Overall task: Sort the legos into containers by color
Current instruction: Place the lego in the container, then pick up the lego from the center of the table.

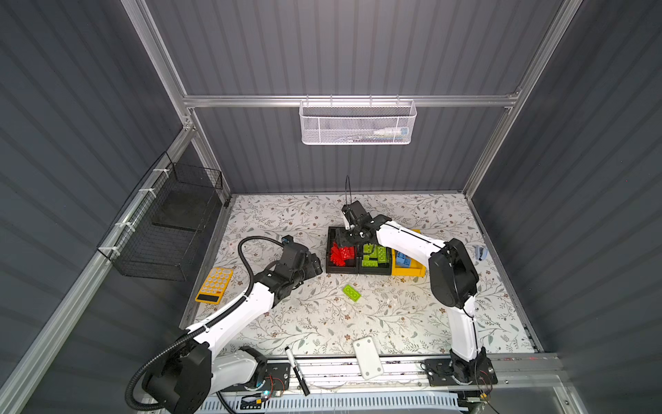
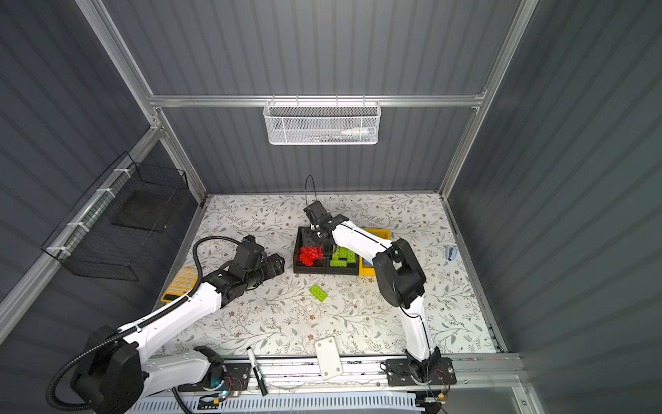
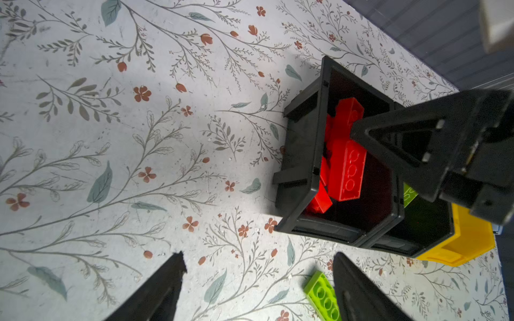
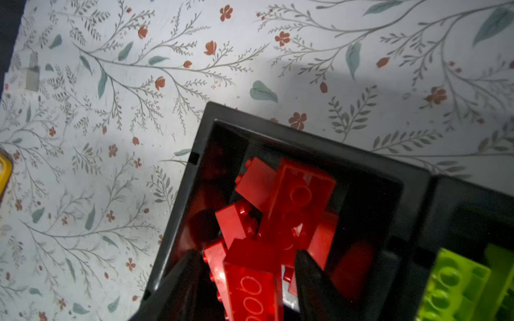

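Observation:
Three containers stand in a row: a black bin (image 1: 331, 251) of red legos (image 1: 342, 254), a black bin (image 1: 374, 271) of lime green legos (image 1: 374, 256), and a yellow bin (image 1: 408, 271) of light blue legos (image 1: 403, 258). My right gripper (image 4: 247, 253) hangs open over the red bin (image 4: 205, 133). A red lego (image 4: 250, 289) lies between its fingers with gaps on both sides. One loose green lego (image 1: 352, 294) lies on the table in front of the bins. My left gripper (image 3: 258, 257) is open and empty, left of the red bin (image 3: 306, 155), with that green lego (image 3: 324, 297) beside one finger.
A yellow-orange calculator (image 1: 215, 285) lies at the left. A black wire basket (image 1: 168, 229) and a white mesh basket (image 1: 356, 123) hang on the walls. A white flat piece (image 1: 367, 356) and a marker (image 1: 296, 371) lie at the front edge, and a small blue-white object (image 1: 480, 252) at the right.

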Controlling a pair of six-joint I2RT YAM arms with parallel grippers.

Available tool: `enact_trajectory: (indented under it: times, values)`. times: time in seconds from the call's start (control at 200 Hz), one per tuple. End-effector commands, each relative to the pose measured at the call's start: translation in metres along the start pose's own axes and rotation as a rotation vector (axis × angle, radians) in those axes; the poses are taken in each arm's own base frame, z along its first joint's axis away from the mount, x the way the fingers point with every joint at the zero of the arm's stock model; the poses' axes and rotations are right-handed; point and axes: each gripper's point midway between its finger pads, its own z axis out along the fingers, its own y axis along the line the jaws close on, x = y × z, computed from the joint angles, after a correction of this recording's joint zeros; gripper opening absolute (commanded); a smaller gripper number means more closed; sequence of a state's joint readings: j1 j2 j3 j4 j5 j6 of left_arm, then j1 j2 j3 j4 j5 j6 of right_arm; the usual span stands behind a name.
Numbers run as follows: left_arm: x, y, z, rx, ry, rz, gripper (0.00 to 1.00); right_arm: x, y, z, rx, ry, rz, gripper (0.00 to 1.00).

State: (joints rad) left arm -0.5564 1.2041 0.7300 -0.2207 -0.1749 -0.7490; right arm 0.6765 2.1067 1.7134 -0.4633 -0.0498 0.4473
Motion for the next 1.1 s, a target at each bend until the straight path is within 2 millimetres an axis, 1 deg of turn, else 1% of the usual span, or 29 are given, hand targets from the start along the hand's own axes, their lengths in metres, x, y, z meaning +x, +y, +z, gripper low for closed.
enact_trajectory:
  times: [0.0, 0.1, 0.2, 0.3, 0.365, 0.49, 0.635, 0.73, 0.861, 0.956, 1.096]
  values:
    - [-0.001, 0.002, -0.003, -0.012, 0.003, -0.015, 0.85, -0.018, 0.009, -0.019, -0.025, -0.055, -0.005, 0.63]
    - [-0.006, -0.005, -0.003, 0.0, -0.026, -0.012, 0.85, -0.018, 0.002, -0.025, -0.006, -0.068, -0.005, 0.63]
    - [-0.001, -0.023, 0.0, 0.017, -0.023, 0.024, 0.85, -0.018, -0.009, -0.036, 0.008, -0.078, 0.012, 0.63]
    - [0.019, -0.041, 0.01, 0.021, 0.029, 0.088, 0.85, -0.017, -0.025, -0.05, 0.035, -0.103, 0.035, 0.63]
    - [0.036, -0.05, 0.019, 0.03, 0.069, 0.115, 0.85, -0.018, -0.035, -0.063, 0.054, -0.124, 0.056, 0.63]
    - [0.066, -0.064, 0.034, 0.057, 0.162, 0.154, 0.85, -0.017, -0.065, -0.091, 0.109, -0.181, 0.108, 0.63]
    - [0.092, -0.08, 0.047, 0.084, 0.26, 0.231, 0.85, -0.011, -0.105, -0.12, 0.176, -0.231, 0.184, 0.63]
    - [0.105, -0.09, 0.054, 0.096, 0.298, 0.321, 0.83, -0.004, -0.129, -0.136, 0.219, -0.254, 0.226, 0.63]
    - [0.115, -0.104, 0.06, 0.136, 0.322, 0.472, 0.82, 0.011, -0.155, -0.147, 0.262, -0.258, 0.271, 0.63]
    - [0.12, -0.111, 0.06, 0.164, 0.369, 0.627, 0.81, 0.021, -0.168, -0.152, 0.281, -0.251, 0.293, 0.63]
    - [0.125, -0.112, 0.052, 0.209, 0.449, 0.916, 0.8, 0.034, -0.182, -0.159, 0.307, -0.249, 0.31, 0.64]
